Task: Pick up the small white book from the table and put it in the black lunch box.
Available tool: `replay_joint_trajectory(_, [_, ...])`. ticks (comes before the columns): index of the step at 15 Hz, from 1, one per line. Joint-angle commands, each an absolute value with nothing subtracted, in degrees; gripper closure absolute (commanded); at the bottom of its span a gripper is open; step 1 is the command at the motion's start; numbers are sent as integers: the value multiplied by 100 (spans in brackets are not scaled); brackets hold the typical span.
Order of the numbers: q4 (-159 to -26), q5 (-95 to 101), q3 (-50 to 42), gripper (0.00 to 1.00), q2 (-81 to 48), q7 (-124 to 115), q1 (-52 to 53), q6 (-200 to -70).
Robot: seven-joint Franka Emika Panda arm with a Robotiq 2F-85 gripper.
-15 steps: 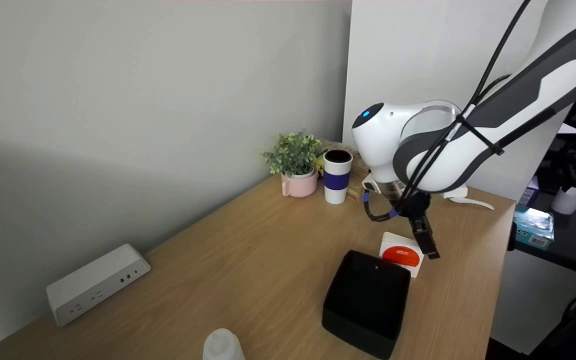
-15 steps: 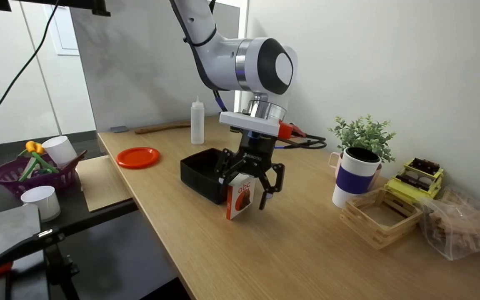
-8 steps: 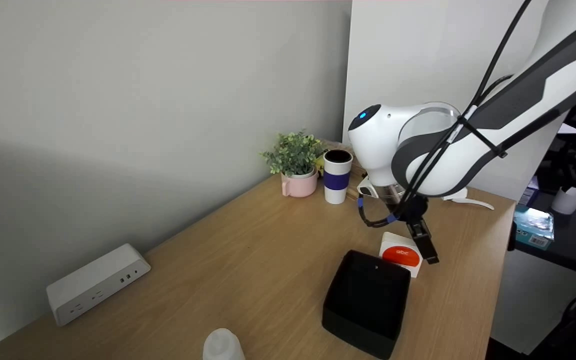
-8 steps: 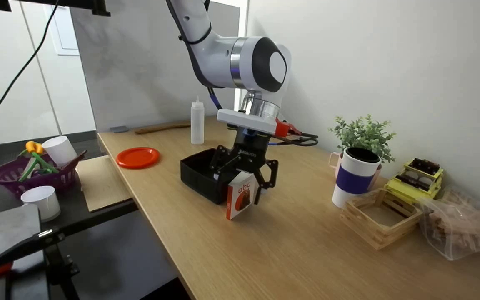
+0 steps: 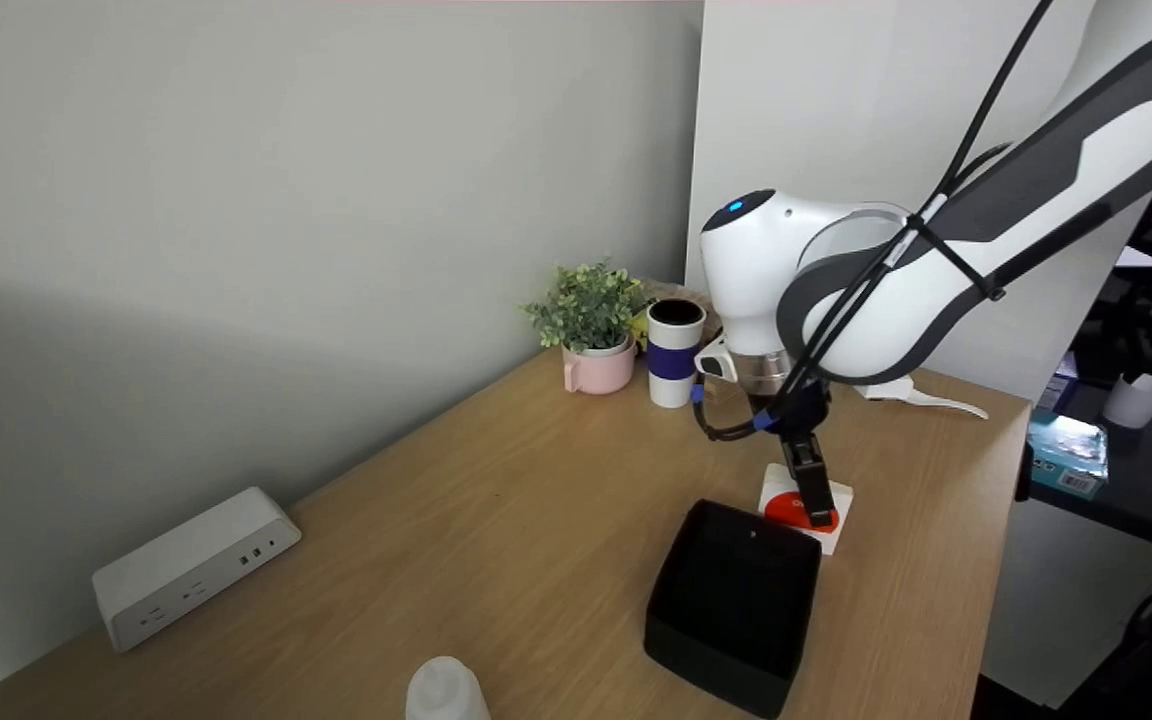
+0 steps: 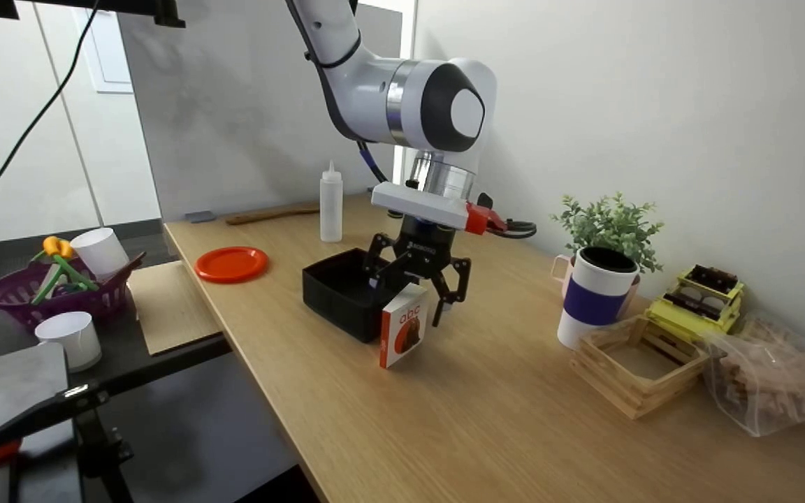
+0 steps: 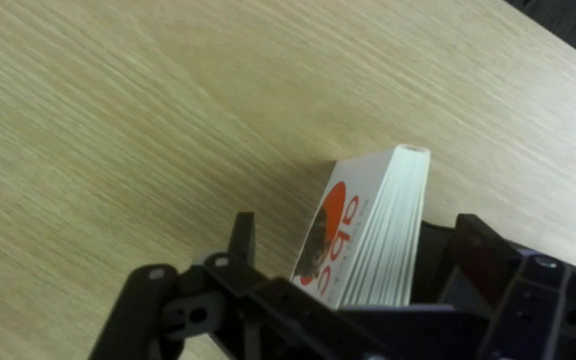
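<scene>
The small white book (image 6: 404,327) stands just right of the black lunch box (image 6: 336,307) on the tabletop (image 6: 514,419). The fingers (image 7: 242,237) are spread, holding nothing; best square them to the book, then lower without nudging the box.

Red plate (image 6: 231,265), white bottle (image 6: 331,209) (upright)

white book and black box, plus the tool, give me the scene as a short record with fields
container: black lunch box, open-topped, on the table
item: small white book, standing upright beside the box, contact unclear
grasp: tool open, the book showing between its jaws in the wrist view
status: book not yet in the box
nearby: red plate, squeeze bottle
</scene>
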State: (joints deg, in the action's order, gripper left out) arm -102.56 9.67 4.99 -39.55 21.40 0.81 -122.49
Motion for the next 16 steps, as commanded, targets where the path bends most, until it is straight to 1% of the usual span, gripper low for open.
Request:
replay_joint_trajectory(1, [-10383,602,715,0,-3879,2539,-214,-12720])
replay_joint_trajectory(2, [-10370,514,742,25,-3890,2612,-253,-12751])
replay_joint_trajectory(3, [-10367,447,753,26,-3893,2648,-273,-12770])
replay_joint_trajectory(12, [-10441,253,691,90,-3854,2398,-233,-12734])
replay_joint_trajectory(13, [-10475,239,686,96,-3829,2341,-226,-12754])
replay_joint_trajectory(14, [-10522,235,676,99,-3797,2272,-214,-12793])
replay_joint_trajectory(15, [-10550,224,670,100,-3777,2201,-207,-12809])
replay_joint_trajectory(16, [-10607,239,656,96,-3737,2118,-185,-12852])
